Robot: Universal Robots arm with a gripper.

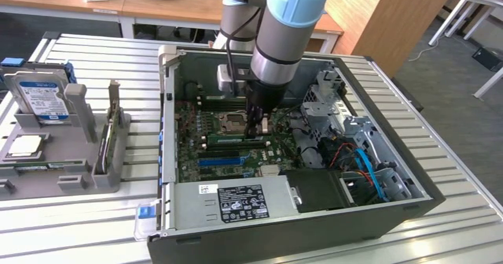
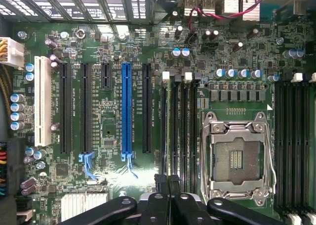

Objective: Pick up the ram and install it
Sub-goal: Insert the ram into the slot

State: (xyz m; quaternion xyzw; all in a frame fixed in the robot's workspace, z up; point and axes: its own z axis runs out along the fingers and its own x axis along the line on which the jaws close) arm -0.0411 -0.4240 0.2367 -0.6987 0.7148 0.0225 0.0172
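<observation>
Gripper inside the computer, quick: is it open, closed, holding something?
Gripper: closed, tips at the ram by the CPU socket; a grip on it cannot be told.

Exterior view angled down on case (image 1: pixel 314 236), wrist view close above motherboard (image 2: pixel 112 128)

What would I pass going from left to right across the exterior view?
Hard drive → upright green card with a metal bracket → computer case, at its left wall → gripper, inside the case → blue cables.
</observation>
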